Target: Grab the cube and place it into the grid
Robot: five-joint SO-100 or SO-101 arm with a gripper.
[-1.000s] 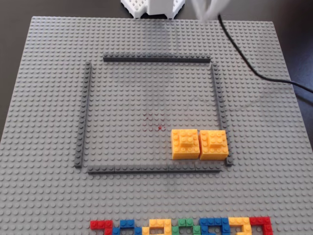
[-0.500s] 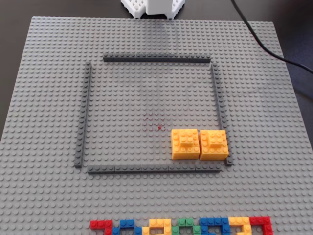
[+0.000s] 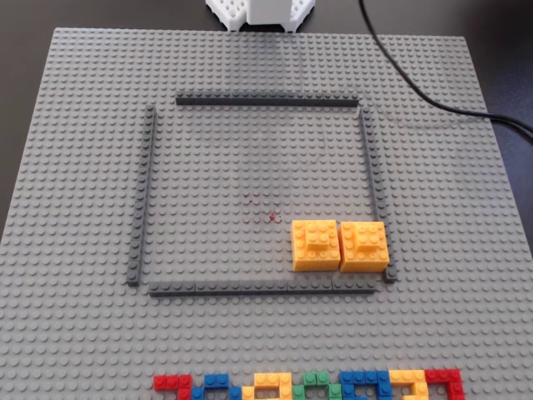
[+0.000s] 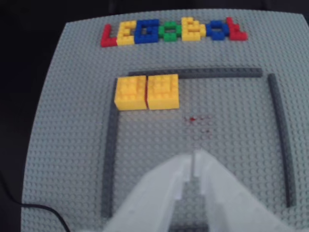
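Observation:
Two yellow blocks sit side by side, touching, in one corner inside the grid (image 3: 266, 101) (image 4: 110, 159). The cube (image 3: 364, 246) (image 4: 130, 93) is the one nearest the corner strip: right in the fixed view, left in the wrist view. Its twin (image 3: 315, 244) (image 4: 163, 91) has a more centred raised brick. My gripper (image 4: 194, 157) shows only in the wrist view. It is high above the grid's middle, well apart from the blocks, its white fingertips closed together with nothing between them. The fixed view does not show it.
A row of multicoloured bricks (image 3: 308, 385) (image 4: 174, 31) lies outside the grid near the baseplate's edge. A black cable (image 3: 416, 83) (image 4: 43, 210) trails over one corner of the plate. The white arm base (image 3: 260, 12) stands at the far edge.
A blurred white gripper at the fixed view's top edge one second ago has left that view. The black cable has swung across the top right corner. The blocks have not moved.

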